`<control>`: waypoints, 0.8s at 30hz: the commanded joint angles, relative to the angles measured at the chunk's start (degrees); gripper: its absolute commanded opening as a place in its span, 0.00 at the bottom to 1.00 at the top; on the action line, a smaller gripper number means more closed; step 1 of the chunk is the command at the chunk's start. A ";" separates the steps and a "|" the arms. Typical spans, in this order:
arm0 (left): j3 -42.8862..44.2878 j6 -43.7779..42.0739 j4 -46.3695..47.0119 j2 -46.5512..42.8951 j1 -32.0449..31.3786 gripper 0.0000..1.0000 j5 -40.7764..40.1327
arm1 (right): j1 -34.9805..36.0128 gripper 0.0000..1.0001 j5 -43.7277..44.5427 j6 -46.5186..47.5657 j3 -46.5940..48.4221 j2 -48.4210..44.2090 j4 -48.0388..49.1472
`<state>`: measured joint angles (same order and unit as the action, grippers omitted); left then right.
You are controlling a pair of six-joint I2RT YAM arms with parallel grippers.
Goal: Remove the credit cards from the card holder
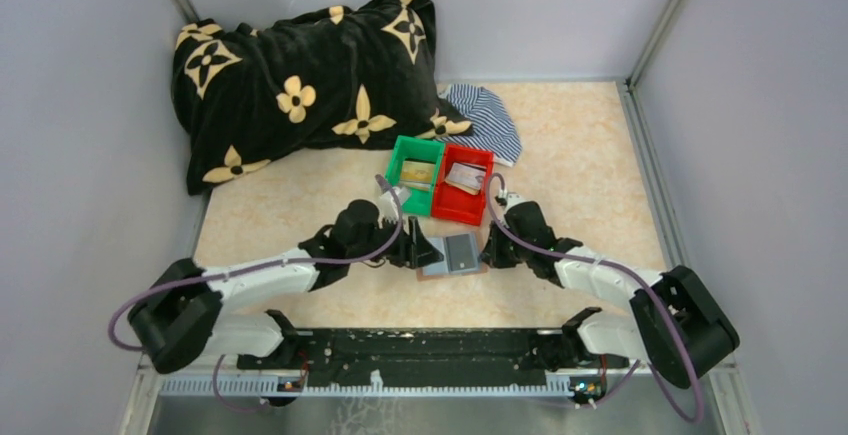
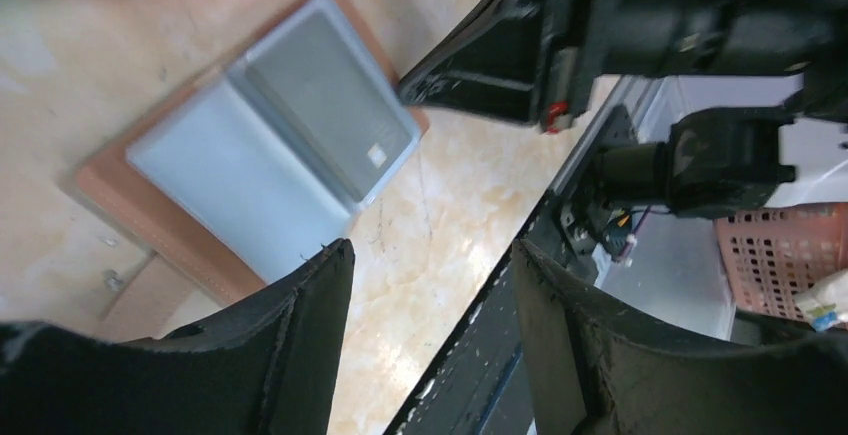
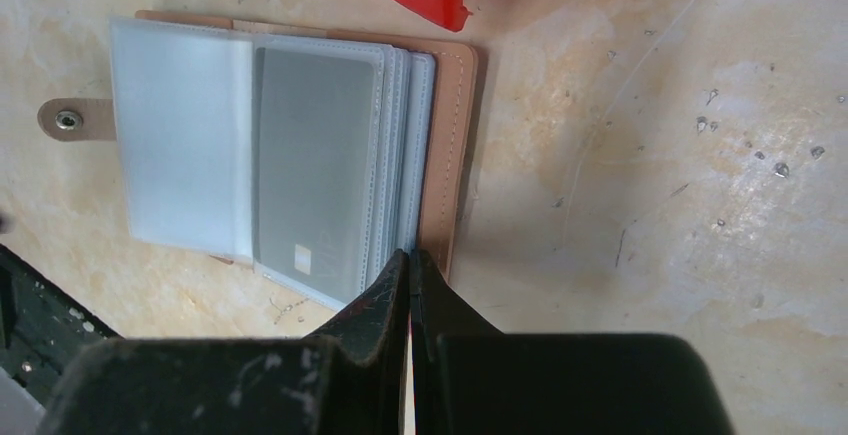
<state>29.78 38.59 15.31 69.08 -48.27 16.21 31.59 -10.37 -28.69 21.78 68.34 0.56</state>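
The card holder [image 1: 457, 254] lies opened flat on the marbled table [image 1: 580, 175], right between the two arms and just in front of the red bin [image 1: 458, 213]. Its clear blue-grey sleeves are fanned out over the brown leather cover, and the snap tab sticks out at one side. One sleeve has a silvery-grey card [image 3: 312, 160] inside it. The sleeve beside it looks empty. The right gripper [image 3: 410, 267] has its jaws pressed together on nothing, the tips down at the near edge of the holder by the stacked sleeves, though I cannot tell whether they bear on it. The left gripper [image 2: 432, 255] stands with its jaws apart and nothing between them, just off the holder's other side and not touching it. Behind sits the green bin [image 1: 412, 143], touching the red bin. There is a gold-tan card [image 1: 420, 172] in the green bin and a few pale cards [image 1: 465, 177] in the red one. Farther back sits a black pillow [image 1: 300, 75] with gold flower patterns, and a striped cloth [image 1: 490, 120] lies beside it.
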 commanded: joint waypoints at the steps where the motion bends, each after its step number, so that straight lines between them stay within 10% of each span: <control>1: -3.72 3.39 13.42 9.61 0.16 0.66 7.49 | -0.48 0.00 0.35 0.00 1.00 -3.56 -1.70; 24: -7.23 6.80 21.88 22.07 0.68 0.65 9.81 | -0.44 0.00 2.24 2.73 3.75 -0.14 -2.65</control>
<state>23.03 45.65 37.69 90.37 -47.72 26.00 31.59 -9.37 -27.94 24.45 65.45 -5.58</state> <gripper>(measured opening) 0.651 0.005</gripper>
